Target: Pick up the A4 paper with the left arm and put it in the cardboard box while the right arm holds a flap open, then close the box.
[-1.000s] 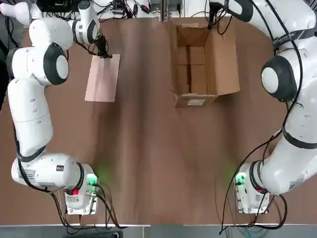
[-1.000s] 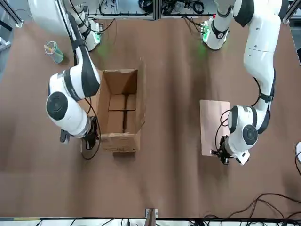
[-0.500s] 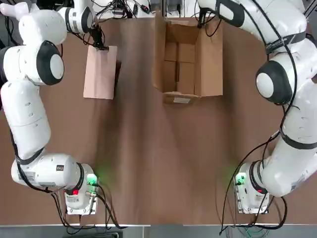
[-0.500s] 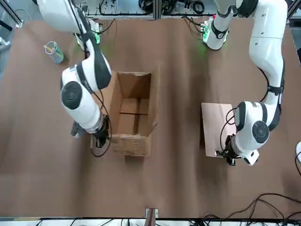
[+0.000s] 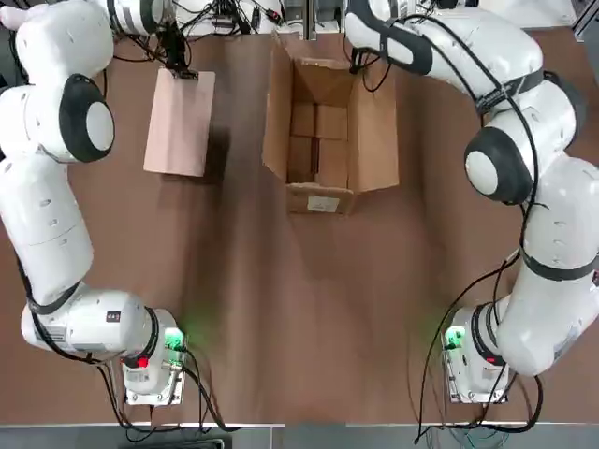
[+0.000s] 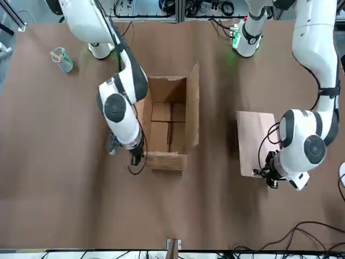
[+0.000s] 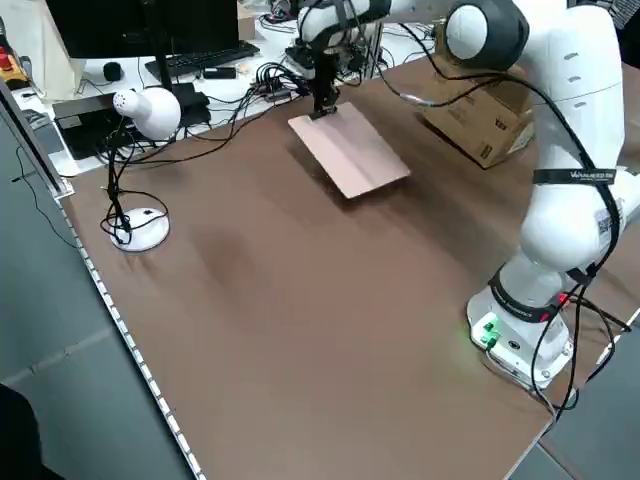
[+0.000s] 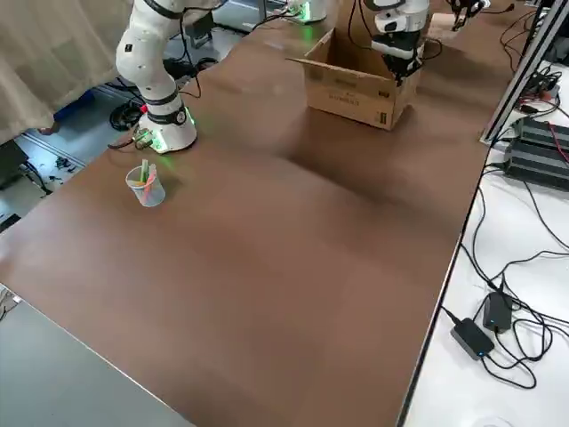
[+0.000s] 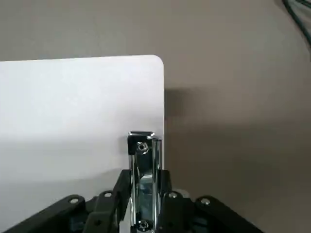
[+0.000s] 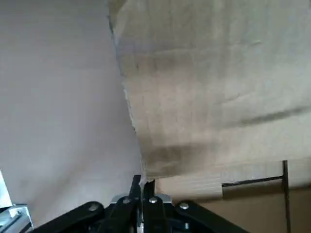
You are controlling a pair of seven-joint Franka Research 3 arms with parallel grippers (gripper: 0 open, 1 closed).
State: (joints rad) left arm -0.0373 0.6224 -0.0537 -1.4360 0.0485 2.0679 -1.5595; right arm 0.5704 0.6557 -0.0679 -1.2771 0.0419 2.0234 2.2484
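One camera looks straight down over the worktop (image 5: 281,309); another faces the robot from twelve o'clock, both covering the whole box (image 5: 323,140). Raised side cameras look diagonally from nine and three. Two wrist cameras sit closest.

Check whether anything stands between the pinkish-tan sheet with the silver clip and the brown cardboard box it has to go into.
Nothing visible blocks the gap between the pinkish-tan sheet and the brown cardboard box, though the box's raised side flap faces the sheet, which would probably have to pass over it.
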